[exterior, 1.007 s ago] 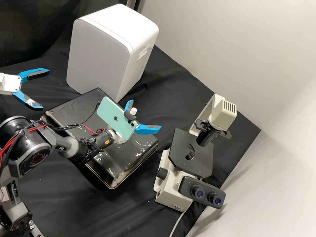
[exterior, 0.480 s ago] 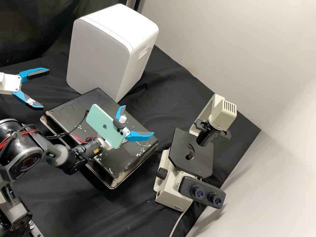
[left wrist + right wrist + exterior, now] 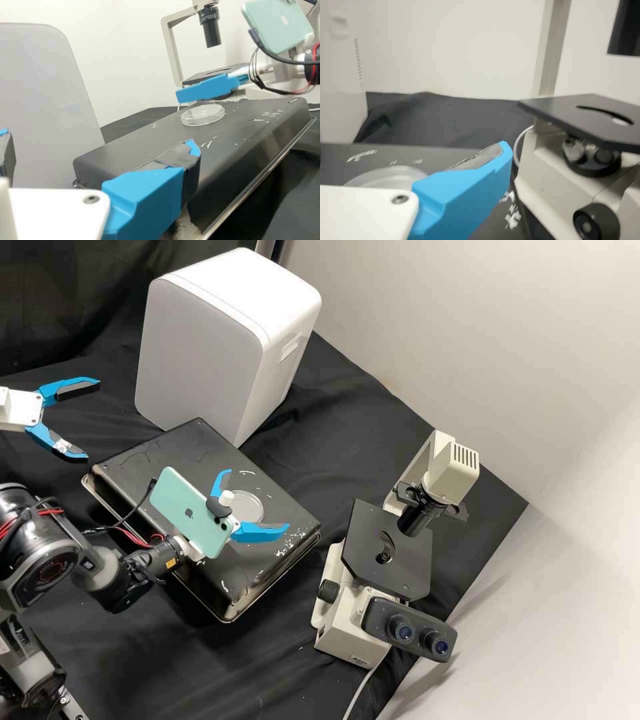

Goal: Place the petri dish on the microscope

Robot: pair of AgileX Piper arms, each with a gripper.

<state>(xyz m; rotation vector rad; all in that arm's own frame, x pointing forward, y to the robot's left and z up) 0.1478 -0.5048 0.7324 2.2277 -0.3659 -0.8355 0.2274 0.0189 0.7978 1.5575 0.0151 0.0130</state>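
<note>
A clear petri dish (image 3: 248,505) lies on the black tray (image 3: 133,467); it is also in the left wrist view (image 3: 202,114) and the right wrist view (image 3: 382,178). My right gripper (image 3: 259,501) is open, with one blue finger on each side of the dish and not closed on it. One of its fingers (image 3: 210,87) hangs just past the dish, slightly above the tray. The microscope (image 3: 347,633) stands to the right with its black stage (image 3: 400,567) bare. My left gripper (image 3: 63,415) is open at the far left, holding nothing.
A tall white box (image 3: 227,340) stands behind the tray. A mint phone (image 3: 190,511) is mounted on the right wrist. The microscope's lamp head (image 3: 452,470) overhangs the stage. A pale wall borders the bench on the right.
My right gripper has drawn back left and down from the tray's right edge, and the petri dish now shows between its fingers. The left arm has not moved.
</note>
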